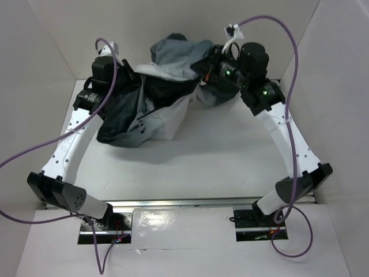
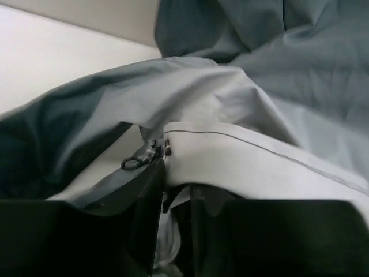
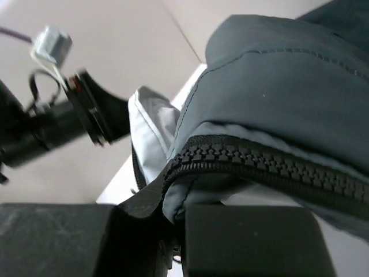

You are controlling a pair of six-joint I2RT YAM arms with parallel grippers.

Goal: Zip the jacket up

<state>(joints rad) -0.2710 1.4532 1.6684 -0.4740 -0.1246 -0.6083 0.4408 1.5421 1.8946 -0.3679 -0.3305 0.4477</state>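
Observation:
The dark charcoal jacket (image 1: 161,98) with light grey lining hangs bunched in the air over the back of the table, stretched between both arms. My left gripper (image 1: 128,78) is partly open around the jacket's edge at the left; in the left wrist view the fabric (image 2: 242,161) is between the fingers, with the zipper slider and pull loop (image 2: 141,158) just above the left finger. My right gripper (image 1: 203,68) is shut on the jacket's edge at the right; the right wrist view shows the black zipper teeth (image 3: 259,164) running right from the clamped fabric.
White walls enclose the table on the left, back and right. Purple cables (image 1: 291,75) loop over both arms. The left arm's wrist shows in the right wrist view (image 3: 52,124). Bare white tabletop (image 1: 202,167) lies in front of the jacket.

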